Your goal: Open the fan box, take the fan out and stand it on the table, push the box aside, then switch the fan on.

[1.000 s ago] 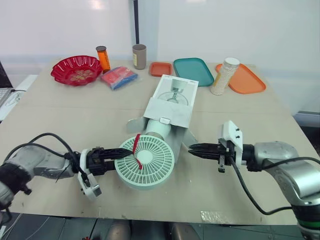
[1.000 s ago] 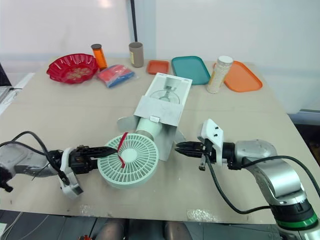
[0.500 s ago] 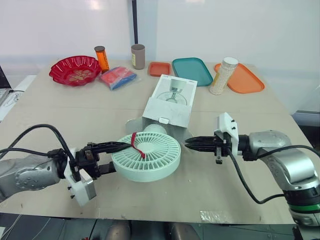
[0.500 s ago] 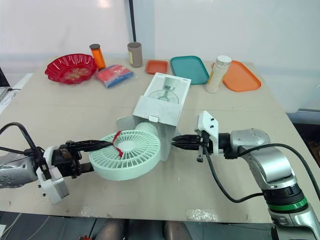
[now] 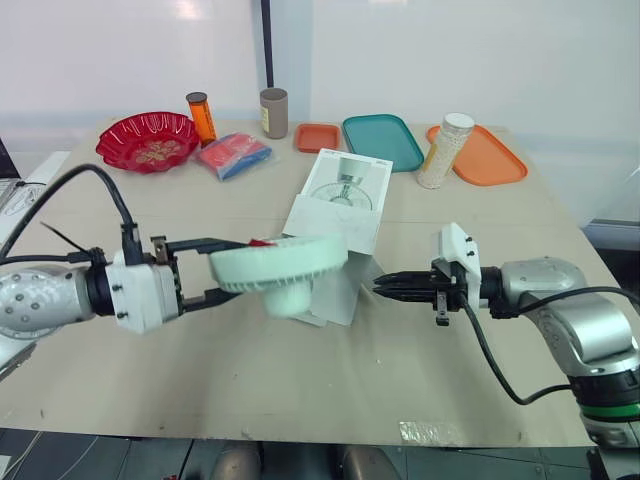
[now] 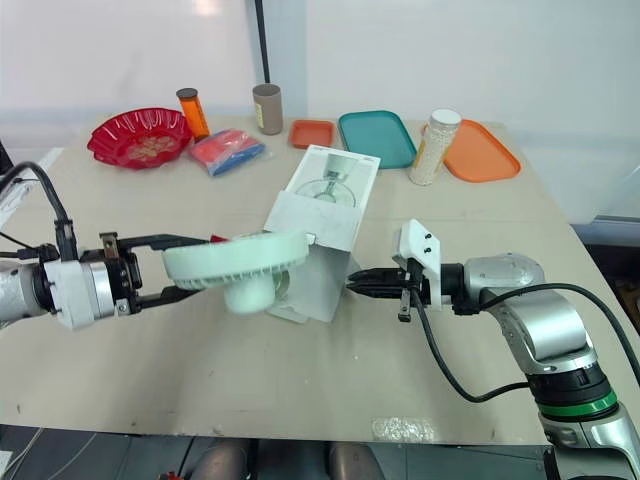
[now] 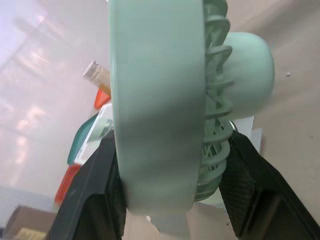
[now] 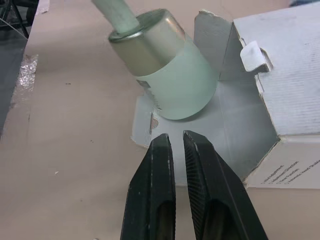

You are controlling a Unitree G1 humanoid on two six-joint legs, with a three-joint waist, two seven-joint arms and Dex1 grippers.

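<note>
My left gripper [image 5: 235,268] is shut on the rim of the mint-green fan [image 5: 280,262], one finger [image 7: 97,192] on each side of the round head [image 7: 160,100]. The head hangs above the table, steeply tilted with its face up and away toward the far side, in front of the box. The white fan box [image 5: 340,195] lies on its side mid-table, its near end open and flaps spread. The fan's cylindrical base [image 8: 170,85] lies on the lower flap at the box mouth [image 8: 280,90]. My right gripper [image 5: 385,288] is shut and empty, low over the table right of the mouth, its tips [image 8: 172,142] pointing at the base.
Along the far edge stand a red bowl [image 5: 148,140], an orange bottle [image 5: 201,115], a brown cup [image 5: 272,112], a blue and red packet [image 5: 232,155], a small orange tray [image 5: 316,137], a teal tray [image 5: 382,142], a white bottle [image 5: 440,152] and an orange tray [image 5: 480,155].
My left gripper has lifted the fan head off the table and drawn it up and left, tilting it from face-on to edge-on. The right gripper has hardly moved.
</note>
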